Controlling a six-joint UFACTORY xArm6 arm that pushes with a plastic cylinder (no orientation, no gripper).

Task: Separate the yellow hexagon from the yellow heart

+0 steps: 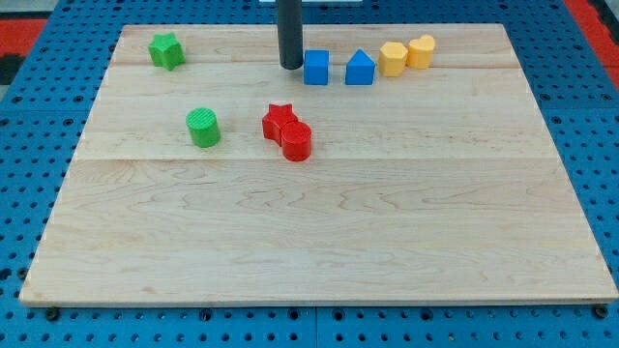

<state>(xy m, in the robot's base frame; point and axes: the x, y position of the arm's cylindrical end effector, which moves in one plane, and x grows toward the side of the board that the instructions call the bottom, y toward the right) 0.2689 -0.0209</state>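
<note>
Red cylinder: nearest the view's bottom, touching red star on that block's lower right.
Green cylinder: left of the red pair, apart from it.
Green star: top left corner of board, alone.
Blue cube: top row, just right of my tip.
Blue house-shaped block: near the cube, small gap between.
Yellow hexagon: right of the blue blocks, touching yellow heart.
Yellow heart: upper right of hexagon; which yellow block is which is easy to tell.
Tip: bare rod, grasps nothing; on the board just left of the cube, well left of the yellow pair.
</note>
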